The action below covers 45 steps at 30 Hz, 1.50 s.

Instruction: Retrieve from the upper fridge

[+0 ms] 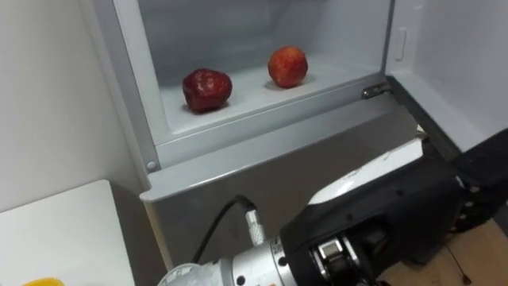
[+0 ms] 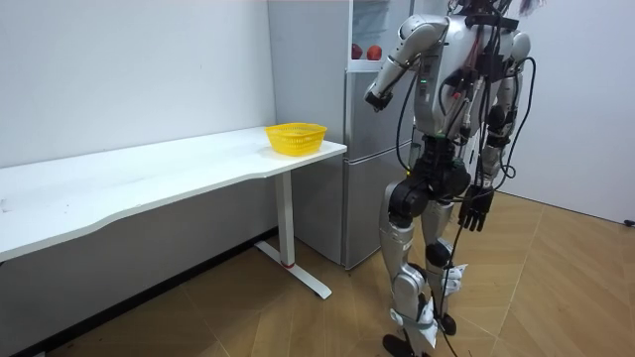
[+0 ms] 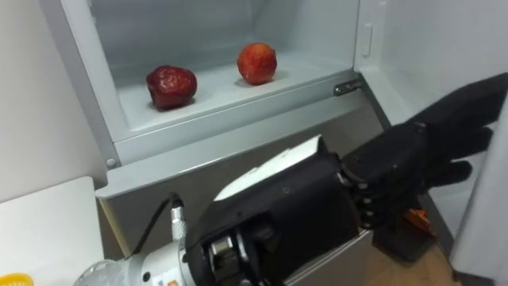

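Two fruits sit on the white shelf of the upper fridge, and its door stands open on the right. One is a dark red fruit, lying more to the left and nearer the front edge. The other is an orange-red fruit, a bit further back and to the right. They are near each other but do not touch, and no hand touches them. The robot stands right in front of the fridge with its left arm lifted up before it. The left hand is below the shelf and off to the right, near the open door. Its fingers are stretched out and loose, and it holds nothing. The right hand hangs down by the robot's side, with loose fingers and nothing in it. A white table stands to the left of the fridge, just beside it. A yellow basket sits on the table's end, close to the fridge.
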{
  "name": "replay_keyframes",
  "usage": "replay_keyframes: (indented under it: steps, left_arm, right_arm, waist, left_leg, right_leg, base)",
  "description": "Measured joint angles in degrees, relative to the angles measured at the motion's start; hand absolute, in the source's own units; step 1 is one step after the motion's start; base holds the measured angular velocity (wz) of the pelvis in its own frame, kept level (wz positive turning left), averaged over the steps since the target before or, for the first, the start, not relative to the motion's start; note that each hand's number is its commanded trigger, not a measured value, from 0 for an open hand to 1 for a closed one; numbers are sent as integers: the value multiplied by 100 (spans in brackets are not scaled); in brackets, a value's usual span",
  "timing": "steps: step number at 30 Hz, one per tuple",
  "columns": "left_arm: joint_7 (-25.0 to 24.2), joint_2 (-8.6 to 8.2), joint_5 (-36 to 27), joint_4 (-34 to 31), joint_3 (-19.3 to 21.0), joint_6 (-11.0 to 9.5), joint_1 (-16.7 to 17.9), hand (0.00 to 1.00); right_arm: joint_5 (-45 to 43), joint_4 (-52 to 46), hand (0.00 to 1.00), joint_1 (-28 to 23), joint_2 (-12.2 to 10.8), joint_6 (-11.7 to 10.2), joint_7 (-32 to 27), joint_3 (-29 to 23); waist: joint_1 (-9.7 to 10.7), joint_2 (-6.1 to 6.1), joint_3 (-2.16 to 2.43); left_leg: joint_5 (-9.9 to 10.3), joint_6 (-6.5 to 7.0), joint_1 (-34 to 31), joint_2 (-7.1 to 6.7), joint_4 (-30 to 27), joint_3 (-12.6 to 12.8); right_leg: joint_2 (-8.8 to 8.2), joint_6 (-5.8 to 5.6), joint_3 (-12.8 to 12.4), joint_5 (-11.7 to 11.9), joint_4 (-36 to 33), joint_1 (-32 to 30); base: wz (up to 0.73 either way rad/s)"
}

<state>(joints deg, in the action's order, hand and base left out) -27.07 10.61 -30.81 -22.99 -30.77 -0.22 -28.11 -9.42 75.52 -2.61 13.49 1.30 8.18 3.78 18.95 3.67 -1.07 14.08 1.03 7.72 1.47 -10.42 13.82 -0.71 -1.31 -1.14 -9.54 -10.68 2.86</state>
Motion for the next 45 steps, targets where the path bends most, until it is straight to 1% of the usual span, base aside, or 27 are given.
replay_keyframes:
  steps: [4, 8, 11, 15, 16, 19, 21, 23, 24, 25, 26, 28, 29, 31, 34, 35, 37, 38, 41, 42, 43, 44, 45]
  left_arm:
    - [0, -58, -4, 2, 0, 0, -19, 0]
    - [0, -79, -4, 3, 0, 0, -47, 0]
    - [0, -90, -5, 90, -1, 0, -109, 0]
    - [-3, -180, -5, 291, -1, 25, -350, 0]
    - [-7, -217, -5, 294, -1, 32, -381, 0]
    - [-30, -325, -4, 422, -69, 74, -501, 0]
    - [-36, -365, -4, 460, -96, 119, -546, 0]
    - [-34, -375, -6, 517, -96, 123, -592, 0]
    - [-33, -397, -10, 609, -96, 123, -691, 0]
    - [-30, -429, -8, 671, -98, 158, -809, 0]
    - [-28, -437, -8, 683, -101, 180, -855, 0]
    - [14, -498, -4, 696, -102, 243, -904, 0]
    - [23, -510, -4, 703, -101, 244, -906, 0]
    - [66, -559, -1, 754, -115, 257, -1029, 0]
    - [145, -640, -1, 868, -187, 259, -1238, 0]
    - [167, -657, 1, 874, -207, 261, -1256, 0]
    - [194, -749, 3, 935, -236, 263, -1259, 0]
    - [195, -761, 2, 952, -235, 263, -1261, 0]
    - [187, -717, 13, 965, -216, 264, -1261, 0]
    - [177, -613, 56, 961, -206, 265, -1260, 0]
    - [168, -483, 166, 953, -188, 264, -1257, 0]
    - [166, -398, 225, 953, -174, 264, -1248, 0]
    - [165, -238, 307, 943, -129, 266, -1208, 0]
  right_arm:
    - [62, -11, 0, -35, 3, 1, -2, 2]
    - [177, -10, 0, -46, 8, 4, -6, 1]
    - [169, 0, 0, -10, 4, 5, -38, -5]
    - [157, 1, 0, -2, 5, 7, -197, -10]
    - [146, 0, 0, 14, 8, 8, -194, -10]
    - [95, 8, 0, 22, 13, 14, -165, -10]
    - [94, 13, 0, 28, 14, 18, -149, -10]
    - [131, 32, 0, 48, 13, 10, -118, -10]
    - [216, 82, 0, 50, 15, 12, -116, -9]
    - [232, 110, 0, 33, 15, 24, -113, -10]
    - [231, 109, 0, 22, 16, 48, -109, -11]
    - [231, 108, 0, -17, 19, 156, -77, -11]
    - [231, 106, 0, -21, 20, 180, -56, -11]
    - [234, 98, 0, -14, 25, 203, 33, -11]
    - [233, 80, 0, -16, 52, 205, 72, -9]
    - [232, 76, 0, -13, 56, 204, 72, -9]
    - [236, 75, 0, 14, 68, 201, 70, -9]
    - [240, 75, 0, 16, 70, 201, 70, -8]
    - [301, 76, 0, 14, 93, 206, 62, -32]
    - [275, 65, 0, 14, 97, 213, 64, -69]
    - [242, 24, 0, 10, 108, 209, 76, -67]
    - [232, 3, 0, 10, 116, 208, 78, -61]
    - [235, -15, 0, 19, 132, 195, 77, -54]
  waist:
    - [26, 24, 16]
    - [58, 31, 20]
    - [139, 34, 22]
    - [223, 32, 21]
    - [278, 30, 20]
    - [325, 25, 17]
    - [376, 25, 17]
    - [440, 28, 18]
    - [452, 31, 20]
    - [467, 45, 27]
    - [480, 56, 32]
    - [557, 134, 83]
    - [582, 155, 93]
    - [611, 222, 84]
    - [627, 278, 61]
    - [629, 283, 57]
    - [632, 299, 45]
    - [632, 299, 44]
    - [595, 306, 23]
    - [565, 292, 13]
    - [468, 274, -3]
    - [406, 266, -9]
    - [330, 248, -20]
  left_leg:
    - [0, 0, 22, -2, -1, 38]
    - [0, 0, 19, -3, 0, 38]
    - [0, 0, 22, -3, 0, 37]
    - [0, 0, 35, -5, -1, 12]
    - [0, 0, 38, -5, 0, 4]
    - [0, 0, 60, -5, 6, 7]
    - [0, 0, 65, -5, 7, 13]
    - [0, 0, 75, -4, 9, 21]
    - [0, 0, 83, -3, 12, 29]
    - [0, 0, 81, -4, 17, 32]
    - [0, 0, 78, -5, 23, 33]
    - [0, 0, 74, -4, 37, 38]
    - [0, 0, 77, -3, 42, 41]
    - [0, 0, 90, 1, 61, 52]
    - [0, 0, 89, 2, 70, 99]
    - [0, 0, 91, 2, 70, 112]
    - [0, 0, 96, 7, 70, 143]
    - [0, 0, 96, 8, 72, 143]
    - [0, 0, 104, 14, 99, 143]
    - [-1, -1, 99, 16, 103, 146]
    - [-1, -1, 105, 22, 105, 184]
    - [-1, -1, 110, 25, 102, 189]
    - [-1, -1, 104, 24, 98, 179]
  right_leg:
    - [0, -1, -42, 1, -7, 0]
    - [1, -1, -40, 1, -7, -3]
    - [1, -1, -42, 1, -15, -4]
    - [-1, -2, -30, 1, -23, 3]
    - [-1, -2, -26, 1, -23, 8]
    - [2, -2, -34, 1, -16, 11]
    - [3, -3, -30, 1, 4, 12]
    - [8, -3, -43, 0, 12, 13]
    - [9, -3, -51, 1, 14, 16]
    - [7, -3, -54, 1, 20, 14]
    - [7, -3, -55, 1, 26, 12]
    - [8, -3, -66, 1, 71, 22]
    - [10, -2, -71, 2, 75, 23]
    - [25, 0, -120, 3, 74, 11]
    - [27, 0, -132, 3, 91, 8]
    - [28, 0, -142, 3, 92, 6]
    - [40, 1, -193, 3, 91, 3]
    - [42, 1, -195, 3, 90, 11]
    - [53, 2, -213, 4, 81, 12]
    - [58, 3, -220, 4, 65, 8]
    - [71, 5, -259, 2, 42, -3]
    - [78, 6, -274, 1, 26, -13]
    - [75, 14, -269, -5, -4, -33]
  base:
    - [-7]
    - [0]
    - [0]
    - [1]
    - [0]
    - [0]
    - [0]
    - [-2]
    - [-4]
    - [0]
    - [0]
    - [-2]
    - [-7]
    - [-11]
    - [-3]
    - [-9]
    - [-12]
    - [-7]
    - [-2]
    - [-7]
    - [-12]
    - [-13]
    - [-5]
